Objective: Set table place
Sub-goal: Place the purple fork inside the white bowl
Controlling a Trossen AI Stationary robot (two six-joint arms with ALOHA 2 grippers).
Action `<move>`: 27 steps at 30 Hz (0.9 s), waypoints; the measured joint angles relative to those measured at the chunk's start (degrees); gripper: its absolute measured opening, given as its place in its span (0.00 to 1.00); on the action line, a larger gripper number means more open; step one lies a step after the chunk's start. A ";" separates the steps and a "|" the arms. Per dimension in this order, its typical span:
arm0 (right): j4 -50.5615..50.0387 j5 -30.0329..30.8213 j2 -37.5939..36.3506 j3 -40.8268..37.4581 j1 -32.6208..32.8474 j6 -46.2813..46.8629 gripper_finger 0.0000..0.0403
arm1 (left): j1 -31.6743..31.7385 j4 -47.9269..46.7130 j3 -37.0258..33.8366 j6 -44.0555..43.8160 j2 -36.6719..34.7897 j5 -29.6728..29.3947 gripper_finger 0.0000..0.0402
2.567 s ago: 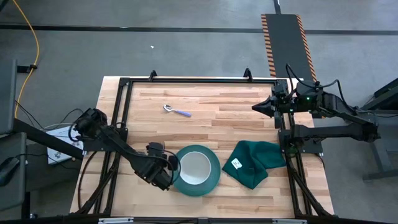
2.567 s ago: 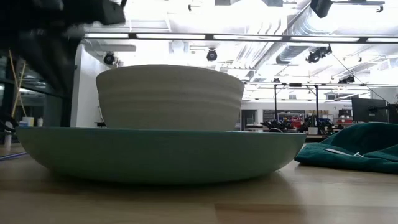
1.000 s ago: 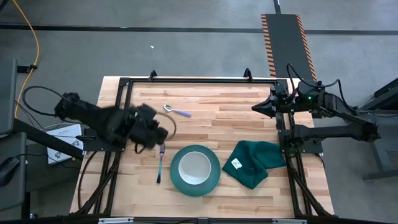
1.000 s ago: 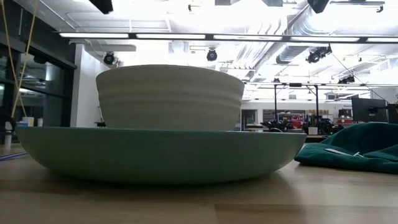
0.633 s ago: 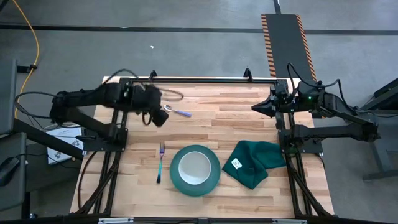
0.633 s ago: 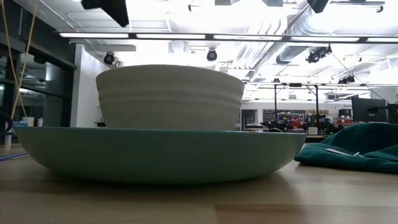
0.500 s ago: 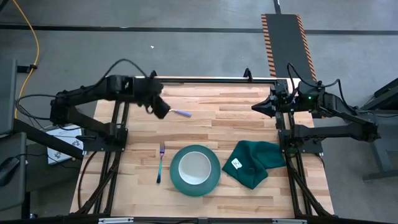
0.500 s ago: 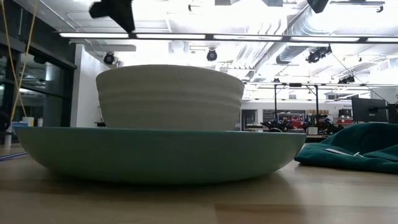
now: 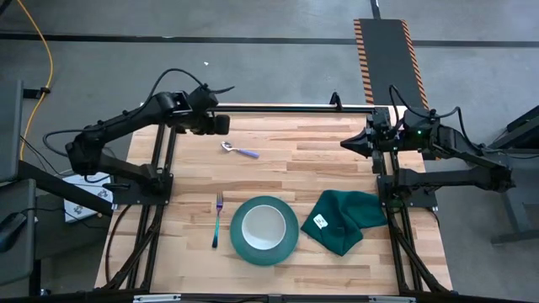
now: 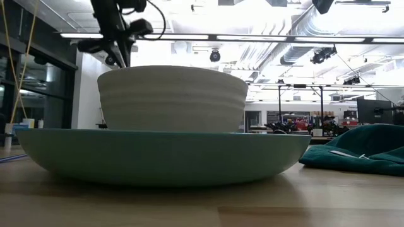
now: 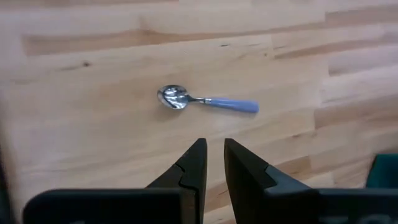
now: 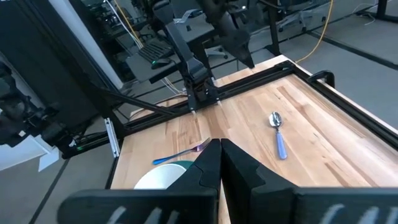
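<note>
The teal plate (image 9: 286, 247) lies on the wooden table (image 9: 320, 160) near its front edge. The white bowl (image 9: 264, 223) stands in the plate. The fork (image 9: 217, 220) lies flat just left of the plate, tines toward the far edge. The spoon (image 9: 239, 151) lies flat at the far left; it also shows in the left wrist view (image 11: 205, 101). My left gripper (image 9: 221, 124) (image 11: 214, 144) hovers above the table, just beyond the spoon's bowl end. It is empty, with a narrow gap between its fingers. My right gripper (image 9: 347, 145) (image 12: 219, 144) waits shut at the far right.
A crumpled dark green cloth (image 9: 344, 219) with a white tag lies right of the plate. The black frame (image 9: 269, 108) runs along the table's far edge and sides. Bare wood lies between the spoon and my right gripper.
My left gripper has swung from beside the fork, left of the plate, toward the table's far edge, and now hangs over the spoon's bowl end. The fork stays flat on the table where it was. Spoon, plate and bowl have not moved.
</note>
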 joint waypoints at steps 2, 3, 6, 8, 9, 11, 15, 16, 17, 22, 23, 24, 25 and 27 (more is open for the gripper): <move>0.02 0.11 0.18 0.00 0.02 -0.32 0.00 | 0.76 2.77 -2.12 -2.80 0.00 0.91 0.11; 0.00 0.11 0.27 0.00 0.02 -0.35 0.00 | 1.06 4.09 -3.14 -4.69 0.00 1.07 0.11; -0.06 0.11 0.49 0.00 0.02 -0.38 0.00 | 0.92 8.99 -6.27 -10.26 0.02 1.14 0.11; -0.09 0.09 0.66 0.00 0.00 -0.38 0.00 | 0.88 11.71 -7.97 -13.15 0.02 1.25 0.11; -0.25 0.10 0.71 0.00 0.01 -0.40 0.00 | 0.85 13.13 -8.82 -14.84 0.00 1.33 0.11; -0.83 0.09 0.70 0.00 0.00 -0.75 0.00 | 0.84 15.77 -10.54 -19.66 0.00 1.34 0.11; -2.20 -0.01 0.71 0.00 0.00 -0.87 0.00 | -0.79 19.88 -12.58 -28.22 0.02 -0.46 0.11; -2.28 -0.23 0.72 0.00 0.01 -1.06 0.00 | -1.47 20.70 -12.94 -29.29 0.02 -1.77 0.11; -2.38 -0.31 0.70 0.00 0.02 -1.31 0.00 | -2.32 20.97 -13.13 -30.40 0.03 -3.20 0.11; -2.62 -0.31 0.70 0.00 0.00 -1.74 0.00 | -5.78 21.81 -13.23 -35.30 2.22 -11.26 0.11; -2.62 -0.09 0.69 0.00 0.01 -1.98 0.00 | -6.29 22.54 -13.21 -36.10 2.94 -11.90 0.11; -2.62 0.66 0.70 0.00 0.01 -2.13 0.00 | -6.66 23.07 -13.21 -36.62 3.78 -11.96 0.11; -2.58 1.44 0.73 0.00 0.02 -1.97 0.00 | -6.98 23.72 -13.21 -36.73 4.70 -12.12 0.11; -2.09 2.90 0.96 0.00 0.01 -1.60 0.00 | -7.17 26.05 -13.21 -36.81 6.51 -11.98 0.11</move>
